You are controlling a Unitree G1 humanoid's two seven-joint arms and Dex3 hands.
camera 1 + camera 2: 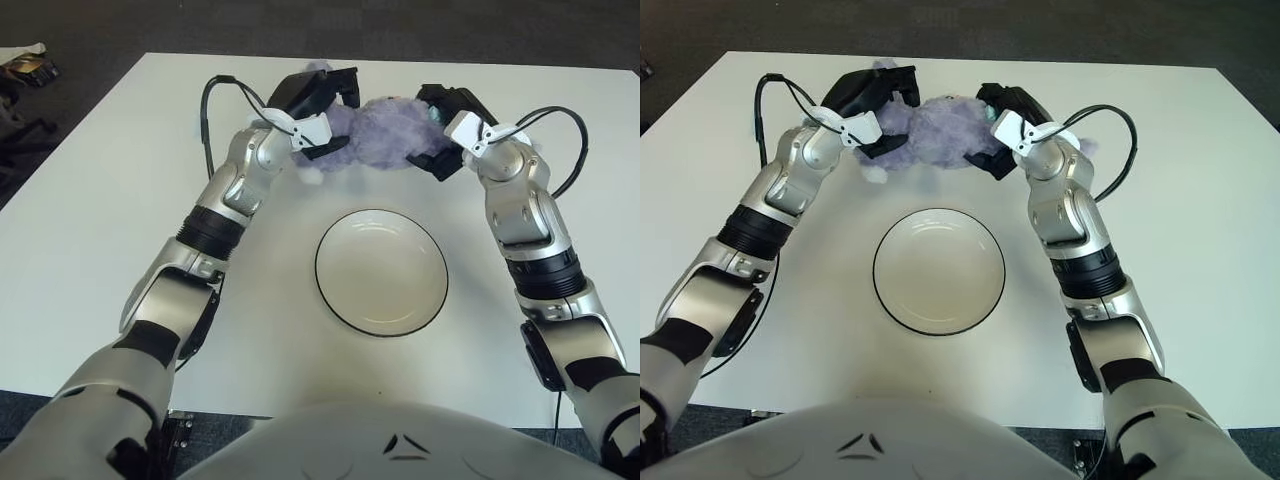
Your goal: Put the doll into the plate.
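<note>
Fluffy purple plush doll [385,130] clamped between left hand [318,110] and right hand [448,125], both closed on it. Held beyond the far rim of the round white black-edged plate [381,271] on the white table [110,210].

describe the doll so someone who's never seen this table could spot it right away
On the white table, look past the round plate toward the far edge. The doll is there, gripped between the left hand and right hand. It is the only fuzzy purple thing.

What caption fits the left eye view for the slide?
Left hand and right hand clasp the purple doll beyond the empty plate.
</note>
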